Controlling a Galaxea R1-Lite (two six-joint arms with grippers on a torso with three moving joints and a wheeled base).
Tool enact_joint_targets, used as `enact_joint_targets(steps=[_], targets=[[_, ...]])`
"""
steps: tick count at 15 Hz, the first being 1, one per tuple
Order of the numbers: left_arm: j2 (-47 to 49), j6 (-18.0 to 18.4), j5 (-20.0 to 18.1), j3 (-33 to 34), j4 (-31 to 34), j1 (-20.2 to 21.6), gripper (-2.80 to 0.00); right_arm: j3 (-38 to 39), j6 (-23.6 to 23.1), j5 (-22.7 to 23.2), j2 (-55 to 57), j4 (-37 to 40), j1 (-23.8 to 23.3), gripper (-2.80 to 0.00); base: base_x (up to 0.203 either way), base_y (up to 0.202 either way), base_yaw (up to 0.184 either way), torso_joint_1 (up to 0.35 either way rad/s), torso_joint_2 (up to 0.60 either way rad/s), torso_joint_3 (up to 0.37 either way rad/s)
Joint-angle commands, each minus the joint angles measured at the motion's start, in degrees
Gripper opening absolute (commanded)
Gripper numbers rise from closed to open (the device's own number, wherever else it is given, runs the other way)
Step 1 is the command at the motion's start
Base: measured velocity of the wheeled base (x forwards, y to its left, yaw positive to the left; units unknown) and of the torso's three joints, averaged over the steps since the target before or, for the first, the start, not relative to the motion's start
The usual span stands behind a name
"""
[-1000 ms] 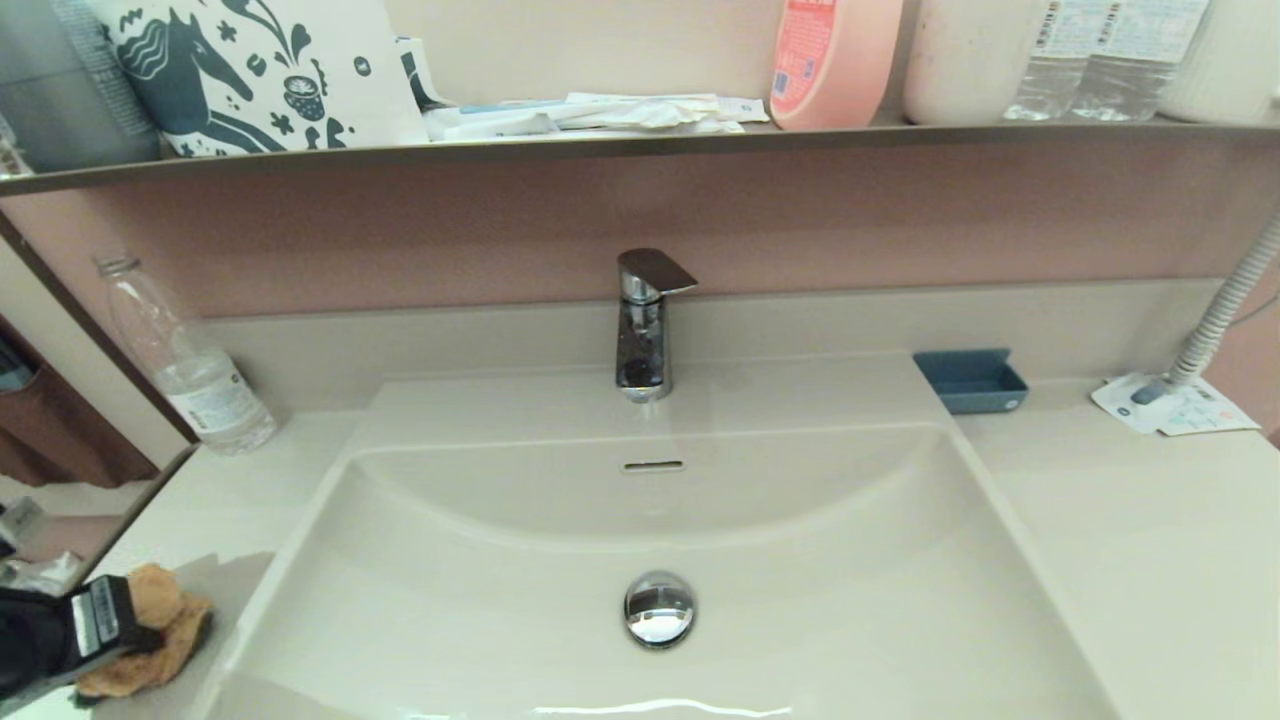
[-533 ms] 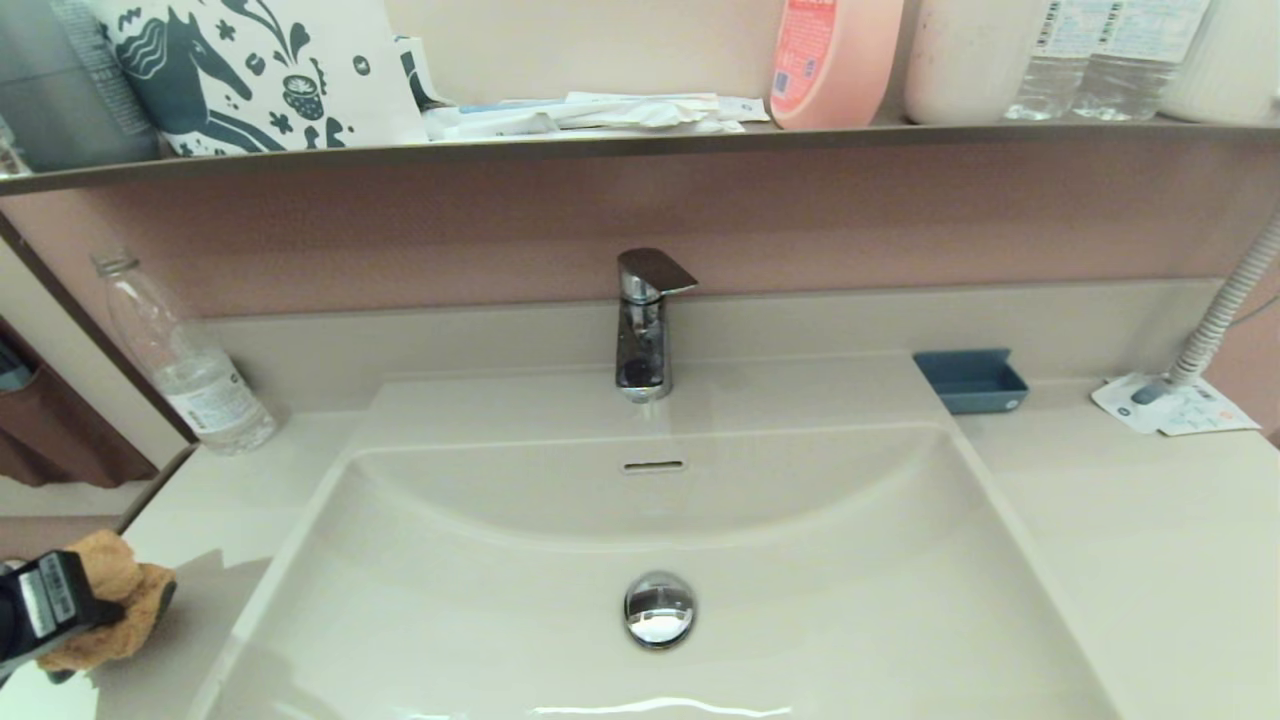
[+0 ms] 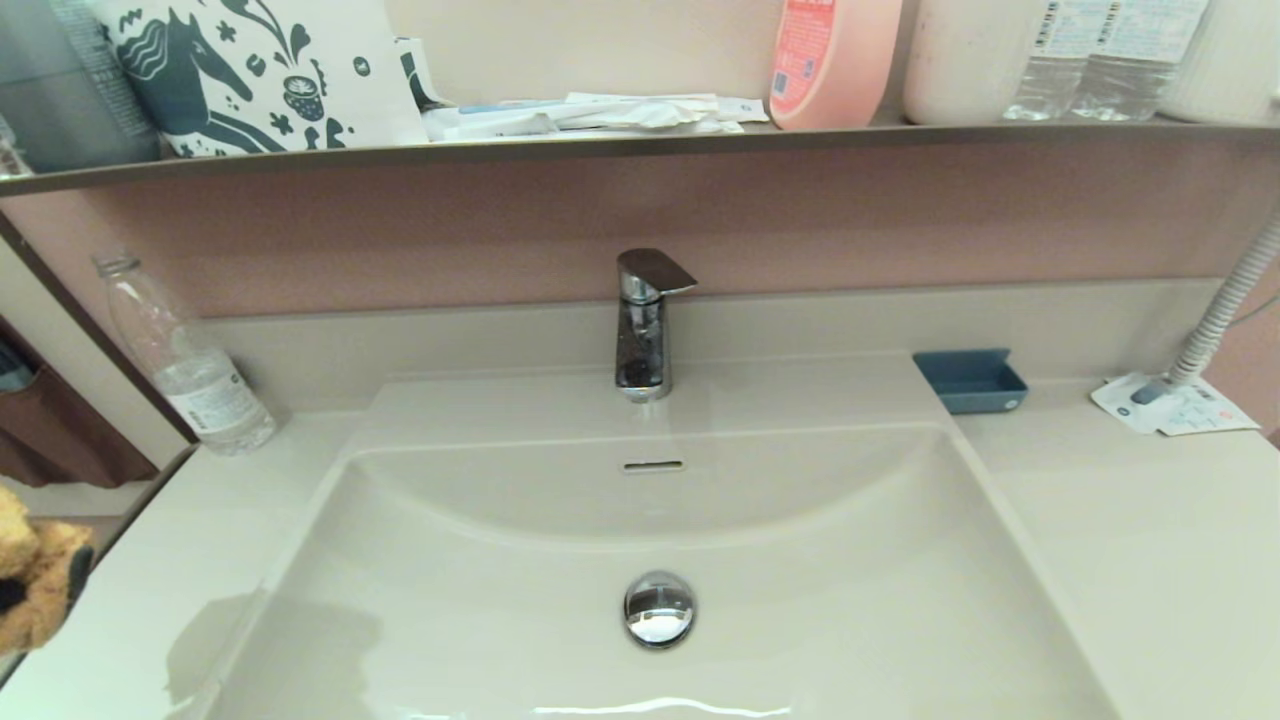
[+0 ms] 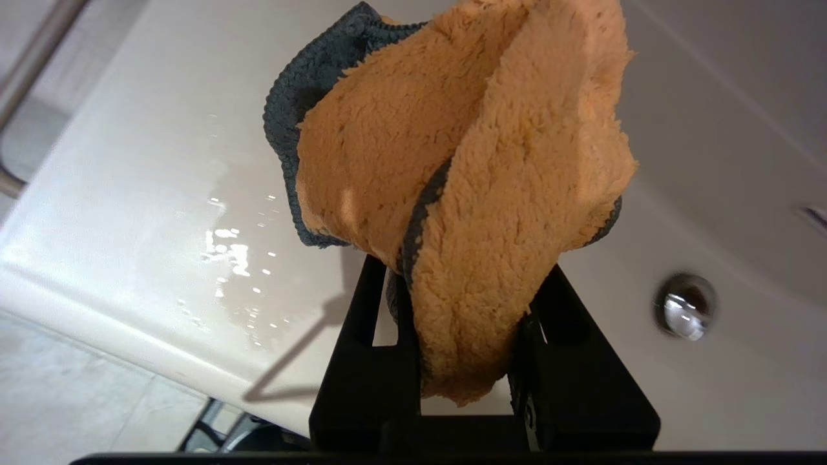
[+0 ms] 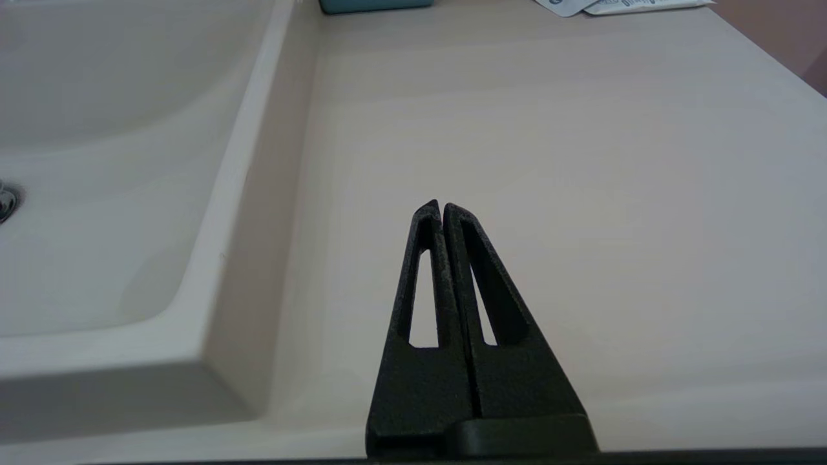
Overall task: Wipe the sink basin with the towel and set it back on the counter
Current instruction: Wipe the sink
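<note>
The yellow-orange towel (image 3: 30, 580) shows at the far left edge of the head view, lifted off the counter (image 3: 200, 500). In the left wrist view the towel (image 4: 465, 168), with a dark grey hem, is pinched between the black fingers of my left gripper (image 4: 462, 284), which is shut on it above the counter's left front part. The sink basin (image 3: 650, 540) lies to its right, with the chrome drain plug (image 3: 659, 608) and faucet (image 3: 643, 325). My right gripper (image 5: 442, 208) hangs shut and empty over the right counter (image 5: 549, 148).
A clear bottle (image 3: 185, 360) stands at the back left of the counter. A small blue tray (image 3: 970, 380) and papers (image 3: 1175, 405) sit at the back right. A dark-edged shelf (image 3: 640, 145) with bottles runs above. Water drops glint on the left counter (image 4: 226, 239).
My left gripper has carried the towel up and leftward, off the counter's front left corner to the picture's edge. The right arm has not moved.
</note>
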Motion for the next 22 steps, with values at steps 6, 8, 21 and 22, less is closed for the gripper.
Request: enact_joint_targets(steps=[6,8,21,22], targets=[[-3.86,-1.97,0.26,-3.24,7.04,-14.48,-2.8,0.0,0.03,-0.01,0.05,-0.02,0.02,-2.8,0.0,0.0,0.0,0.0,0.0,0.0],[-1.13,-1.93,0.63,-3.25,6.97,-17.69,-2.8,0.0,0.03,-0.01,0.05,-0.02,0.02,-2.8,0.0,0.0,0.0,0.0,0.0,0.0],[19.83,-24.77,32.76,9.16,-12.39,-64.13,-2.8,0.0,0.03,-0.01,0.05,-0.02,-0.06,-2.8,0.0,0.0,0.0,0.0,0.0,0.0],[21.29,-24.85,32.76,9.89,-13.29,-64.79,-2.8,0.0,0.03,-0.01,0.05,-0.02,-0.06,-2.8,0.0,0.0,0.0,0.0,0.0,0.0]])
